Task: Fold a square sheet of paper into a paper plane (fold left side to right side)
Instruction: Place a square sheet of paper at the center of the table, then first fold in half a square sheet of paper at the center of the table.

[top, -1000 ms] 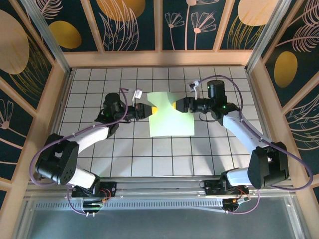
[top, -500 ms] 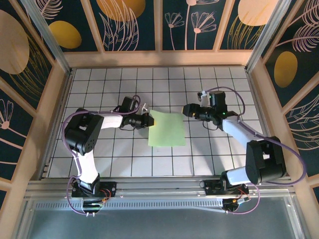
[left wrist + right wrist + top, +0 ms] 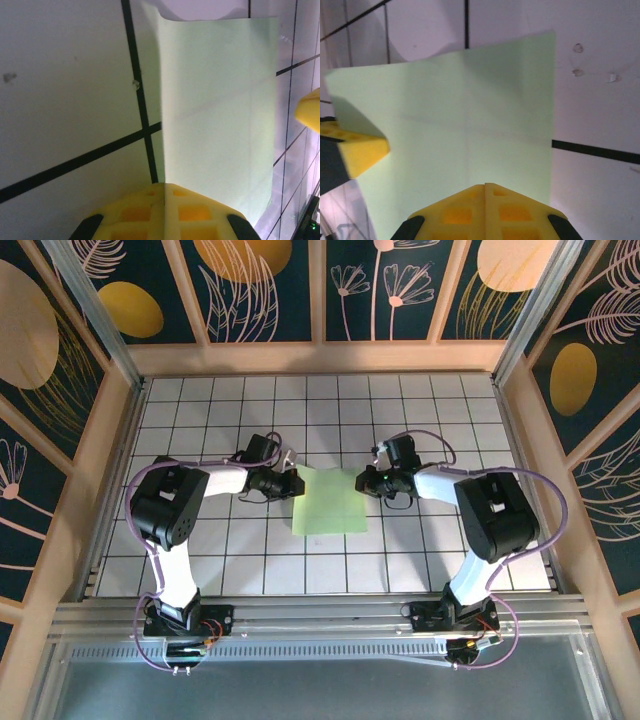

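Right pincer [image 3: 485, 186] moved in, now shut over sheet [image 3: 330, 502]; left pincer [image 3: 164, 185] pinching opp. edge.

A white tiled table [image 3: 200, 540] with dark grid lines sits inside a pale wooden frame [image 3: 320, 358]. Dark panels [image 3: 290, 300] show gold leaves. A metal rail [image 3: 320, 612] runs along the front.

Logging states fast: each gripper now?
Left gripper: shut, tip at the edge of the paper; grip unclear.
Right gripper: shut, tip over the paper; grip unclear.

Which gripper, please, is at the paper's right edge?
The right gripper, its jaws shut over the paper at that edge; the left gripper grips the opposite, left edge.
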`<move>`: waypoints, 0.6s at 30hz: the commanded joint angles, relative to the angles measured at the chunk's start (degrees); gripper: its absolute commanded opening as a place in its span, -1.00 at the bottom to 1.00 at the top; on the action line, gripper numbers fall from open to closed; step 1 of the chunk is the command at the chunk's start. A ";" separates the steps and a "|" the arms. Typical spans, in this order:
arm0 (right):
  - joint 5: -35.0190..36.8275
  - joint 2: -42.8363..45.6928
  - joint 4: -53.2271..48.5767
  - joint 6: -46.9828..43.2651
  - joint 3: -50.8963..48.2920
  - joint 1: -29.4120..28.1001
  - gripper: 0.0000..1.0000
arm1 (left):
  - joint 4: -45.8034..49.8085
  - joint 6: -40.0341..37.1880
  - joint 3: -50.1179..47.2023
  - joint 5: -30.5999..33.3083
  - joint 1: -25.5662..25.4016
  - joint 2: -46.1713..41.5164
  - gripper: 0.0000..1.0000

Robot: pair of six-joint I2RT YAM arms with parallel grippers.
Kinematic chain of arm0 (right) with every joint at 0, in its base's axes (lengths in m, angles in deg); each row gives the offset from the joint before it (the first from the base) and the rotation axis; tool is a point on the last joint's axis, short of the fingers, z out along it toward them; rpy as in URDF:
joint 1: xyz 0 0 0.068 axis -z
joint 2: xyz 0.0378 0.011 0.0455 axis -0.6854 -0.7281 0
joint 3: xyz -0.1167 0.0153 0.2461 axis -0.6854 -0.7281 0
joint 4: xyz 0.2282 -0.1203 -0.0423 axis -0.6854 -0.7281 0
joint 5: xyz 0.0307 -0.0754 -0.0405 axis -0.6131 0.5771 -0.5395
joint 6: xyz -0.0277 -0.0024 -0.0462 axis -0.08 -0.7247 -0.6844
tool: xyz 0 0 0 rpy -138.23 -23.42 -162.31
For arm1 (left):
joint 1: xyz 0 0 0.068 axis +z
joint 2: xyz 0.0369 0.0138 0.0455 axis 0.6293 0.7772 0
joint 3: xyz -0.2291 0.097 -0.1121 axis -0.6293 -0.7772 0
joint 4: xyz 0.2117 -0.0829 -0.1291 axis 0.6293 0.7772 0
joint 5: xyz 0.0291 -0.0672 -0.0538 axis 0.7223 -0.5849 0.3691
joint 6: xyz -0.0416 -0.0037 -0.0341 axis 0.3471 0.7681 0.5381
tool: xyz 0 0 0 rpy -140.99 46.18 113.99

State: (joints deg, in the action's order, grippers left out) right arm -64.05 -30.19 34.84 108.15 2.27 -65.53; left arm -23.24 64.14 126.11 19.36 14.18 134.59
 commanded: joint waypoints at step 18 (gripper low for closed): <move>6.72 -3.41 -4.06 -0.77 -0.37 -1.12 -0.75 | -14.00 14.81 0.24 -15.71 -0.32 -4.51 0.09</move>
State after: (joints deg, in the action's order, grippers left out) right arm -60.49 -32.12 32.91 107.76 2.58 -66.25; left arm -30.17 72.97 127.04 9.50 14.16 131.97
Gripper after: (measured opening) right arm 0.121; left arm 0.538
